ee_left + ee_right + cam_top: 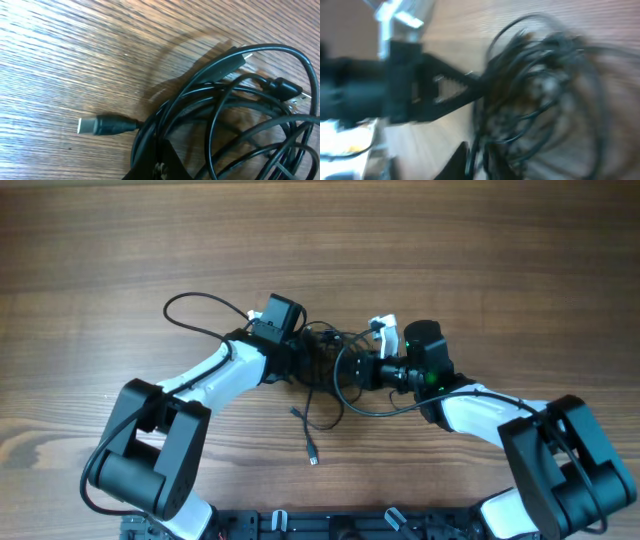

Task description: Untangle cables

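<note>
A tangle of thin black cables (326,358) lies at the table's middle between both arms. My left gripper (303,362) meets it from the left. In the left wrist view its fingers (162,162) are shut on strands of the cables (235,100), and a plug end (92,125) lies free on the wood to the left. My right gripper (358,370) meets the tangle from the right. The right wrist view is blurred; there my right gripper (472,160) is closing, nearly shut, at strands of the cables (540,90). One loose cable end (313,459) trails toward the front.
The wooden table (500,260) stretches wide behind and beside the arms. A thicker black arm wire (190,305) loops out behind the left wrist. Both arm bases (150,450) stand near the front edge. In the right wrist view the left gripper (475,86) shows, pointing at the tangle.
</note>
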Robot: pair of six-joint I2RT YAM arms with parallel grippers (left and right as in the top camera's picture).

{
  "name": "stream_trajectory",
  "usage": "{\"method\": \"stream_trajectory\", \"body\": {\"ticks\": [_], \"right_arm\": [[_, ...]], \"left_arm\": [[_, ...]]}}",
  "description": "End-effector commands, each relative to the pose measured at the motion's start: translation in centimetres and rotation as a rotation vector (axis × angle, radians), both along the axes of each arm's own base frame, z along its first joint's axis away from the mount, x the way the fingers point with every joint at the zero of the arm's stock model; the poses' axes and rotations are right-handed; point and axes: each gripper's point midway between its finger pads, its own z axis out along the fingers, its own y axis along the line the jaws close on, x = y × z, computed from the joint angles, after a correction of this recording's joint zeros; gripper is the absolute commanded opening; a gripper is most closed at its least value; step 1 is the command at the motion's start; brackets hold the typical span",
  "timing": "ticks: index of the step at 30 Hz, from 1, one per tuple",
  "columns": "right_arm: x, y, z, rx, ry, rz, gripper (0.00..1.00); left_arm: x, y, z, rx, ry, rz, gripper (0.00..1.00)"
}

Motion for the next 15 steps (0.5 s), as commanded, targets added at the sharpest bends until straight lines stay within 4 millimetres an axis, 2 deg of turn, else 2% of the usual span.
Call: {"method": "stream_trajectory", "body": {"ticks": [1, 5, 7, 9, 12, 15], "right_arm": [[-0.7, -0.4, 4.1, 0.153, 0.000, 0.088, 0.05], [1.2, -4.5, 9.7, 0.255, -0.092, 0.019, 0.05], [1.6, -7.9, 14.1, 0.318, -0.180, -0.024, 0.05], [1.6, -10.1, 16.8, 0.337, -0.251, -0.063, 0.05], [1.2, -12.8, 19.7, 0.320, -0.365, -0.131, 0.05], [1.2, -14.2, 20.5, 0.305, -0.383, -0.201, 0.05]], "left_arm": [[0.0, 3.0, -0.7, 0.065, 0.031, 0.077, 0.04], [-0.4, 5.9, 0.2, 0.081, 0.066, 0.141, 0.04], [-0.2, 8.0, 1.6, 0.073, 0.053, 0.201, 0.04], [0.3, 9.3, 3.2, 0.056, 0.018, 0.246, 0.04], [1.5, 10.8, 6.5, -0.013, -0.074, 0.302, 0.04], [2.4, 11.0, 9.3, -0.100, -0.155, 0.314, 0.04]]}}
